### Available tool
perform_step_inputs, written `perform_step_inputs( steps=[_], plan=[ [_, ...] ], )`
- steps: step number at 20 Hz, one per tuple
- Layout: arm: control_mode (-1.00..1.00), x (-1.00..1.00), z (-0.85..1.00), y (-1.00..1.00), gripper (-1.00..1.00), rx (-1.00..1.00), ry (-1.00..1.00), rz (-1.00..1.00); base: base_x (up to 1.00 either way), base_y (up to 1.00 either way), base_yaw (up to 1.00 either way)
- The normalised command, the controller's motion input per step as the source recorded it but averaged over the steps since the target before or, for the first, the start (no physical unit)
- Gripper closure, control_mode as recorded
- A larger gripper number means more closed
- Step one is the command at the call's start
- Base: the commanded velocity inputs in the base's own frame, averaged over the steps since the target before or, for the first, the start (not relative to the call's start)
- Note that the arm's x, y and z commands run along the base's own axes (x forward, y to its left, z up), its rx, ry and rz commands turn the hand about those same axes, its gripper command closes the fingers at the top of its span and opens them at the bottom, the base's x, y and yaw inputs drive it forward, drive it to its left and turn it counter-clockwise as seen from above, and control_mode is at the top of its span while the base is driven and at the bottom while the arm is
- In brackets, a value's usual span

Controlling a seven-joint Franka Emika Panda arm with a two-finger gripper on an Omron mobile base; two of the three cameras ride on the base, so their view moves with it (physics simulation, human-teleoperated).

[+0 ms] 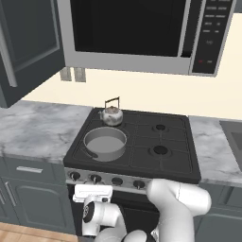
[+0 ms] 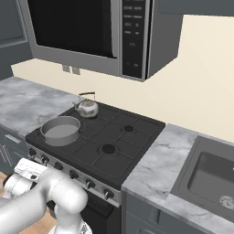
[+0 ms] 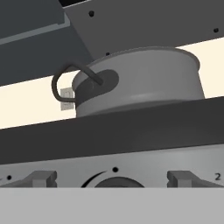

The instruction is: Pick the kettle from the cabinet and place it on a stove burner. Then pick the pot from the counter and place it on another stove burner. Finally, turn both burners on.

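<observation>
One kettle [image 1: 112, 115], small, squat and shiny silver with a thin dark arched handle, stands on the rear left burner of the cooktop [image 1: 165, 163]. One pot [image 1: 105, 143], wide, shallow, grey and lidless, sits just in front of the kettle on the front left burner; in the hand view a dark loop handle shows on the pot's side. Two burners [image 1: 160, 150] on the cooktop's right half are bare. Six knobs [image 1: 95, 178] line the cooktop's front. The gripper [image 3: 113, 186] hangs released, jaws spread wide, low before the cooktop's front left knobs. One microwave [image 1: 142, 33] hangs above the cooktop, marble desk [image 1: 38, 130] on either side, and one sink [image 2: 208, 176] lies right of the cooktop.
</observation>
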Motion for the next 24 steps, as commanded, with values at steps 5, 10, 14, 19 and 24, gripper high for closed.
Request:
perform_step_inputs(
  steps=[5, 10, 14, 19, 24],
  plan=[
    [-1.0, 0.06, -0.02, 0.0, -1.0, 0.0, 0.0, 0.0, 0.0, 0.0, 0.0],
    [-1.0, 0.04, -0.06, -0.01, -1.0, 0.0, 0.0, 0.0, 0.0, 0.0, 0.0],
    [-1.0, 0.0, -0.13, 0.0, -1.0, 0.0, 0.0, 0.0, 0.0, 0.0, 0.0],
    [-1.0, 0.0, -0.08, -0.01, -1.0, 0.0, 0.0, 0.0, 0.0, 0.0, 0.0],
    [-1.0, 0.06, 0.0, 0.0, -1.0, 0.0, 0.0, 0.0, 0.0, 0.0, 0.0]
  ],
)
